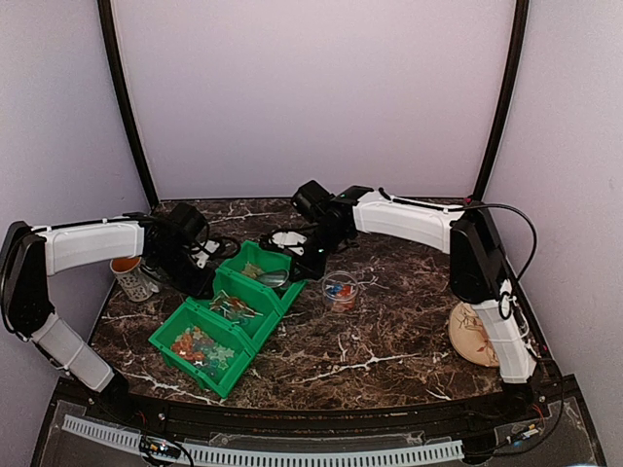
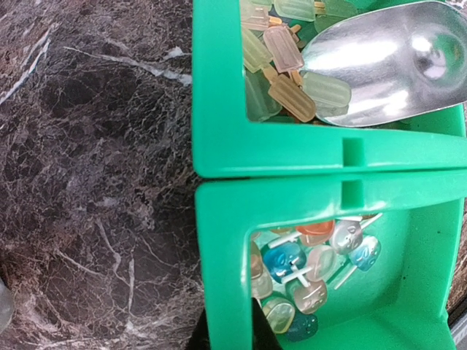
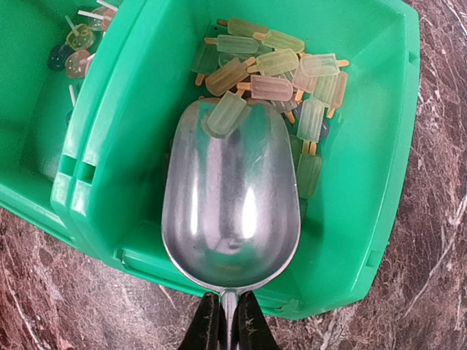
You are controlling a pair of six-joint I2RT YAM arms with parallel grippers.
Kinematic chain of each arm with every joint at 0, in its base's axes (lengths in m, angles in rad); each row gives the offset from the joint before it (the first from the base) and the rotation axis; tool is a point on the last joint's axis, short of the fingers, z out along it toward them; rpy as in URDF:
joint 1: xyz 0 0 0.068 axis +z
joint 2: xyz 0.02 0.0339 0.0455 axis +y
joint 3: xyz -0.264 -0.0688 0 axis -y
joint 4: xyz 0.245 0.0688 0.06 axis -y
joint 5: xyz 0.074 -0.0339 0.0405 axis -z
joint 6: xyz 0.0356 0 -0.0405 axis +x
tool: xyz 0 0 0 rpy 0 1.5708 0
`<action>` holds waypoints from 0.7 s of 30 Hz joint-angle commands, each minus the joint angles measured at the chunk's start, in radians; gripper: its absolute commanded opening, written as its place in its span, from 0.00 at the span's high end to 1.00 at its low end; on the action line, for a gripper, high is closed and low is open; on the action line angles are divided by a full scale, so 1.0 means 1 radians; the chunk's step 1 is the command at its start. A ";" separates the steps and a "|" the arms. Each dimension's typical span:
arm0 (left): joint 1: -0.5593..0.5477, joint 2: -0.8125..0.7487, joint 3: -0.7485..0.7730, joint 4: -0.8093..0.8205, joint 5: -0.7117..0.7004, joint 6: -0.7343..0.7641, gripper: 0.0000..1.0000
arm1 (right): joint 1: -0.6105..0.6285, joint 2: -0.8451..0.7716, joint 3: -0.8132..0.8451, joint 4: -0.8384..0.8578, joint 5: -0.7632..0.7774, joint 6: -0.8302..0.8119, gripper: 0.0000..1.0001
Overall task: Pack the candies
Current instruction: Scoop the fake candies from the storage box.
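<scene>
Three green bins sit in a diagonal row. My right gripper (image 3: 228,324) (image 1: 304,261) is shut on the handle of a metal scoop (image 3: 230,197) (image 2: 394,65), whose bowl lies inside the back bin (image 3: 372,146) (image 1: 261,255). Pale popsicle-shaped candies (image 3: 281,76) pile at the scoop's tip, and one (image 3: 225,113) rests on its lip. The middle bin (image 2: 222,255) (image 1: 255,309) holds round lollipop candies (image 2: 306,266). My left gripper (image 2: 230,337) (image 1: 200,280) is shut on this bin's left wall, one black finger on each side. The front bin (image 1: 170,336) holds orange and green candies (image 1: 200,345).
A small clear cup (image 1: 341,289) with a few candies stands right of the bins. A patterned mug (image 1: 131,277) sits at the far left under my left arm. A cream ceramic piece (image 1: 472,336) lies by the right arm's base. Dark marble table (image 1: 389,341) surrounds everything.
</scene>
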 commanded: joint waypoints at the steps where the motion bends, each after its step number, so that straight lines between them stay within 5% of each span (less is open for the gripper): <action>1: -0.041 -0.065 0.039 0.158 0.131 0.042 1.00 | 0.085 0.145 0.041 -0.112 -0.091 -0.061 1.00; 8: -0.040 -0.066 0.039 0.155 0.099 0.036 1.00 | 0.092 0.055 -0.006 -0.192 0.108 -0.128 1.00; 13: -0.040 -0.076 0.036 0.164 0.123 0.038 1.00 | 0.063 -0.043 -0.103 -0.052 -0.028 -0.150 1.00; 16: -0.040 -0.091 0.031 0.178 0.147 0.034 1.00 | 0.037 -0.028 -0.108 0.055 -0.125 -0.026 1.00; 21: -0.040 -0.093 0.027 0.177 0.126 0.030 1.00 | 0.032 -0.034 -0.191 0.249 -0.080 0.252 1.00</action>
